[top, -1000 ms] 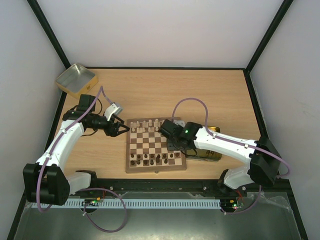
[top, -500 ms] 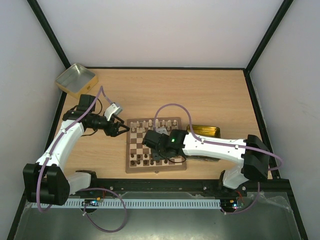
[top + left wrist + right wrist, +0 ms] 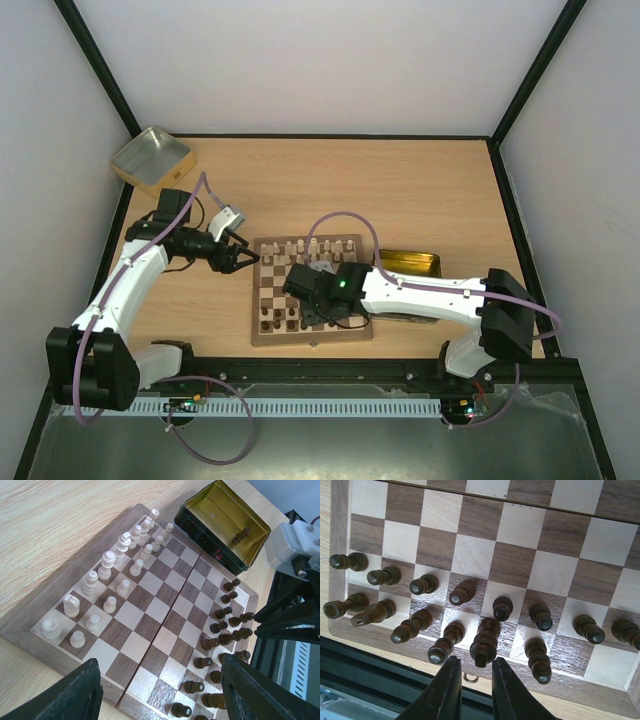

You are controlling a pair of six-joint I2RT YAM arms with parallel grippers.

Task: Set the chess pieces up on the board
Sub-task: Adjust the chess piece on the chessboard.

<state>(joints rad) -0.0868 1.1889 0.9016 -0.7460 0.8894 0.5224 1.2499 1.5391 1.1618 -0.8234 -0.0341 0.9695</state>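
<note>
The board (image 3: 310, 292) lies in the middle of the table. Cream chess pieces (image 3: 300, 250) fill its two far rows and dark ones (image 3: 285, 320) stand along the near rows. My right gripper (image 3: 316, 312) hovers over the near rows. In the right wrist view its fingers (image 3: 451, 680) are a narrow gap apart, open, touching nothing. A tall dark piece with a notched top (image 3: 482, 649) stands on the board (image 3: 520, 565) just ahead of the tips. My left gripper (image 3: 243, 260) hangs wide open at the board's left edge, holding nothing (image 3: 165, 700).
A gold tin (image 3: 150, 158) sits at the back left corner. A second gold tin (image 3: 412, 264) lies right of the board, partly under my right arm; the left wrist view shows one dark piece (image 3: 241, 536) inside it. The table's near edge runs just below the board.
My right arm has swung from beside the right tin leftward and nearer, over the dark rows, and its fingers have narrowed a little. The left arm has not moved.
</note>
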